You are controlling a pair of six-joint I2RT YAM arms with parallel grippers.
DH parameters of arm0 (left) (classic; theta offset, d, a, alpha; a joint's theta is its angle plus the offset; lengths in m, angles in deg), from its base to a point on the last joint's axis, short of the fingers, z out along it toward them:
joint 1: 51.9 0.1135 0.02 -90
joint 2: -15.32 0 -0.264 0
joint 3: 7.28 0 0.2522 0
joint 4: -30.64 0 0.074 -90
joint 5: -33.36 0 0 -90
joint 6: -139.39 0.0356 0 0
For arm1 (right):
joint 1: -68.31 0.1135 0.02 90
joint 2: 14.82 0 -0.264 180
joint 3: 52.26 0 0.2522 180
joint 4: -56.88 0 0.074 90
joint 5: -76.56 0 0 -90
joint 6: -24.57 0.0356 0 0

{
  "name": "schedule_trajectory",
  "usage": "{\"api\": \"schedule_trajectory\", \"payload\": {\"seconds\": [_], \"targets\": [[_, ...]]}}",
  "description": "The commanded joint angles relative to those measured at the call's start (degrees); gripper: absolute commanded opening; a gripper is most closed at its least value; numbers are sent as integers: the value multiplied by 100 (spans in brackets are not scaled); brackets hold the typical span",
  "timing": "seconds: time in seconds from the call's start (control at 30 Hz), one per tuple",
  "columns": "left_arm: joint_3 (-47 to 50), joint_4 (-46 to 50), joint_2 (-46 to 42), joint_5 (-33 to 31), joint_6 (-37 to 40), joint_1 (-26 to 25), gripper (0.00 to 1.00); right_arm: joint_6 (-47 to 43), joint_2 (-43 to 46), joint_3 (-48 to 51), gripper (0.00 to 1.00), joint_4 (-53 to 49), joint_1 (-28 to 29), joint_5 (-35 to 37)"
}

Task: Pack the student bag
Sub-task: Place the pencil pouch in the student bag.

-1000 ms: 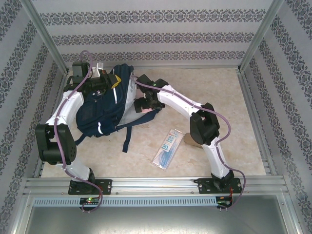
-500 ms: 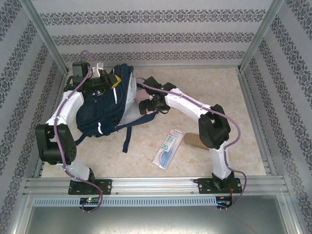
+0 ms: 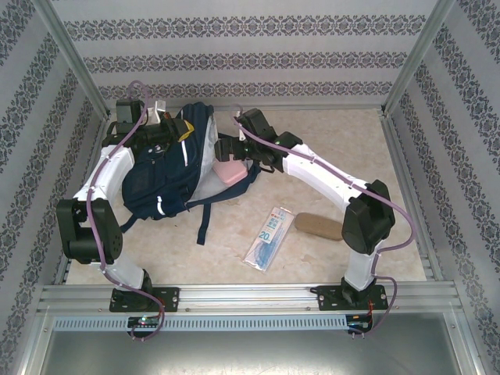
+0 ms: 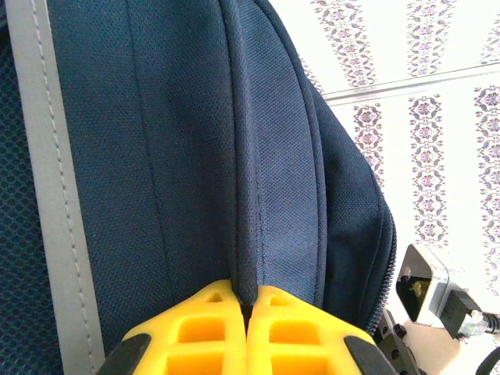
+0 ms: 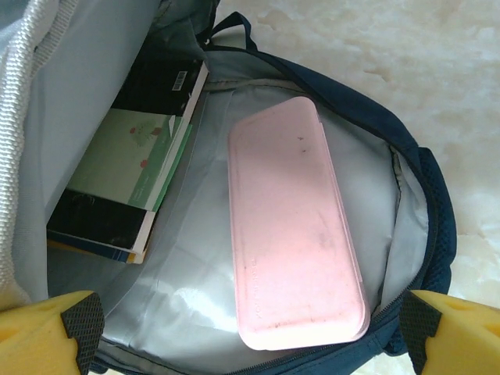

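The navy student bag point(image 3: 156, 176) lies at the back left with its mouth open toward the right. My left gripper point(image 3: 178, 130) is shut on a fold of the bag's navy fabric point(image 4: 247, 258), its yellow fingers point(image 4: 203, 328) pinching the fold. A pink case point(image 3: 229, 170) lies flat on the grey lining point(image 5: 180, 305) inside the open mouth, beside a few books point(image 5: 133, 180). My right gripper point(image 3: 248, 154) hovers over the mouth, open, its yellow fingertips point(image 5: 47, 332) wide apart with nothing between them; the pink case point(image 5: 297, 234) lies below it.
A flat blue-and-clear packet marked 20 point(image 3: 269, 234) and a brown oblong object point(image 3: 316, 226) lie on the beige table, right of the bag's dark strap point(image 3: 205, 215). Patterned walls and metal posts close in the back and sides.
My right gripper has risen over the bag's mouth, and its elbow has swung right. The pink case now lies uncovered in the opening. The left arm has not moved.
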Motion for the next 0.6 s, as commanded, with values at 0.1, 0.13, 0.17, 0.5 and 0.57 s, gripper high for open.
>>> {"api": "schedule_trajectory", "payload": {"seconds": [0.1, 0.13, 0.17, 0.5, 0.57], "targets": [[-42, -157, -272, 256, 147, -13, 0, 377, -358, 130, 98, -36, -157, -411], [-50, -174, -259, 266, 138, -13, 0, 509, -522, 68, 98, -118, -260, -642], [-73, -181, -254, 274, 133, -13, 0, 604, -721, -42, 98, -233, -379, -959], [-138, -120, -205, 370, 168, -13, 0, 891, -1704, -672, 51, -236, -674, -1497], [-145, -121, -201, 373, 171, -13, 0, 841, -1892, -938, 52, -419, -709, -1281]]}}
